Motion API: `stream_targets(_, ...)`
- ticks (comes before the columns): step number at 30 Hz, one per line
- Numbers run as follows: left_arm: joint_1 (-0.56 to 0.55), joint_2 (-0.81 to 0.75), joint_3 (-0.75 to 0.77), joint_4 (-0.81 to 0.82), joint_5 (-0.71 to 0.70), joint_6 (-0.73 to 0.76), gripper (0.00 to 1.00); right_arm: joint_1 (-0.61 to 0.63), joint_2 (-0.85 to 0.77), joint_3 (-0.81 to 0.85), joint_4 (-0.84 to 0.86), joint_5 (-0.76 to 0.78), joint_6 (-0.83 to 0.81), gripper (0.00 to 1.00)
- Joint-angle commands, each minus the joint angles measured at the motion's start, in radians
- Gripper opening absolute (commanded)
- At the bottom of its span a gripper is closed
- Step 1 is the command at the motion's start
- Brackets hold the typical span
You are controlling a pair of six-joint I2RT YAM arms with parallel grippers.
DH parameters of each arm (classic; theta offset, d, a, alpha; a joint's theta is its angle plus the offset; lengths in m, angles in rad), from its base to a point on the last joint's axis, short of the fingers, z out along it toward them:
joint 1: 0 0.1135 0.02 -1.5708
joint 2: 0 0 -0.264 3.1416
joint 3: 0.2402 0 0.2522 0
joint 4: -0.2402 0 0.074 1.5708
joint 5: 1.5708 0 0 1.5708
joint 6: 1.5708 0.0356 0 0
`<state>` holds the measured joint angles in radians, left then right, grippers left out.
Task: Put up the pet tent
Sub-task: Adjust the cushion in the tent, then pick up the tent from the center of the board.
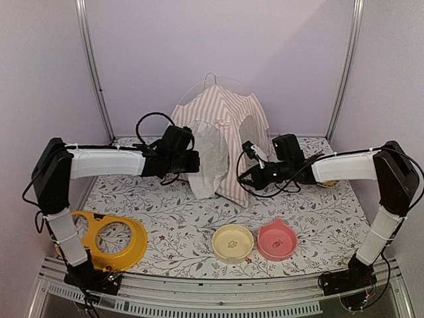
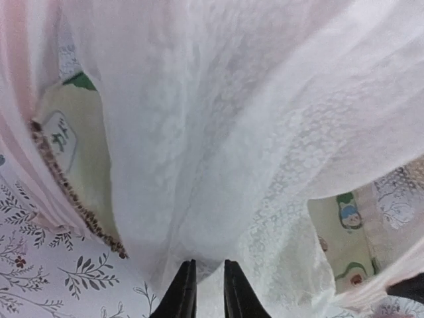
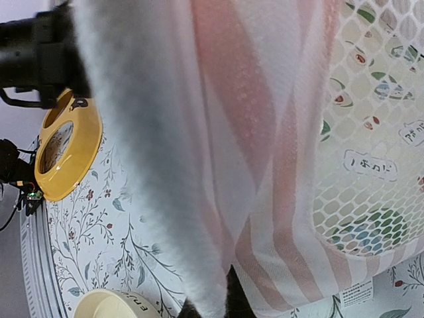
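Note:
The pet tent [image 1: 222, 119] stands at the back middle of the table, pink-and-white striped, with a thin clear pole [image 1: 199, 85] arcing over its top. A white lace door flap [image 1: 211, 159] hangs at its front. My left gripper [image 1: 196, 162] is at the flap's left edge. In the left wrist view its fingers [image 2: 182, 291] are nearly together with the lace [image 2: 218, 165] between them. My right gripper [image 1: 246, 173] is at the tent's front right corner. In the right wrist view it [image 3: 222, 301] is mostly hidden under the striped fabric [image 3: 265, 165] that it grips, next to a mesh window [image 3: 371, 132].
A yellow two-hole bowl stand [image 1: 106, 240] lies front left. A cream bowl [image 1: 232, 242] and a pink bowl [image 1: 277, 240] sit front centre. Metal frame posts [image 1: 93, 73] rise at the back corners. A printed cushion [image 3: 371, 165] shows through the mesh inside the tent.

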<state>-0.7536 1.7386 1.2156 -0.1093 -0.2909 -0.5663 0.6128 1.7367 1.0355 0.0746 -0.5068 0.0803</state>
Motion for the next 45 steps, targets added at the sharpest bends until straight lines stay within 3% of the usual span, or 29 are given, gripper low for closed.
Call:
stream_targets(1, 0.040, 0.274, 0.170, -0.102, -0.093, 0.023, 0.14, -0.005, -0.003, -0.009, -0.052, -0.054, 0.035, 0.00)
stream_targets(6, 0.063, 0.507, 0.412, -0.193, -0.050, 0.044, 0.25, -0.005, -0.043, -0.054, -0.064, -0.052, 0.025, 0.00)
stream_targets(10, 0.065, 0.575, 0.435, -0.236, 0.015, 0.039, 0.30, -0.004, -0.042, -0.056, -0.075, -0.031, 0.022, 0.00)
stream_targets(13, 0.044, 0.452, 0.302, -0.164, 0.028, 0.032, 0.40, -0.014, -0.041, -0.049, -0.085, 0.003, 0.028, 0.00)
stream_targets(20, 0.005, -0.029, 0.084, -0.082, 0.102, 0.040, 0.60, -0.087, -0.048, -0.055, -0.103, 0.011, 0.005, 0.00)
stream_targets(24, 0.022, -0.179, -0.008, -0.095, 0.034, 0.038, 0.60, -0.120, -0.040, -0.042, -0.125, 0.053, -0.011, 0.00)
stream_targets(28, 0.147, -0.243, -0.153, -0.055, 0.043, 0.021, 0.55, -0.151, -0.041, -0.026, -0.143, 0.064, -0.026, 0.03)
stream_targets(31, 0.223, -0.207, -0.190, 0.026, 0.123, 0.096, 0.57, -0.156, -0.052, -0.012, -0.161, 0.069, -0.036, 0.12)
stream_targets(39, 0.275, -0.007, -0.106, 0.192, 0.247, 0.186, 0.60, -0.145, -0.170, 0.005, -0.192, 0.112, 0.010, 0.54)
stream_targets(42, 0.277, 0.048, -0.042, 0.203, 0.267, 0.218, 0.60, -0.123, -0.244, -0.005, -0.202, 0.162, 0.037, 0.64)
stream_targets(45, 0.277, 0.078, -0.013, 0.222, 0.291, 0.238, 0.60, -0.084, -0.315, -0.013, -0.208, 0.205, 0.065, 0.67)
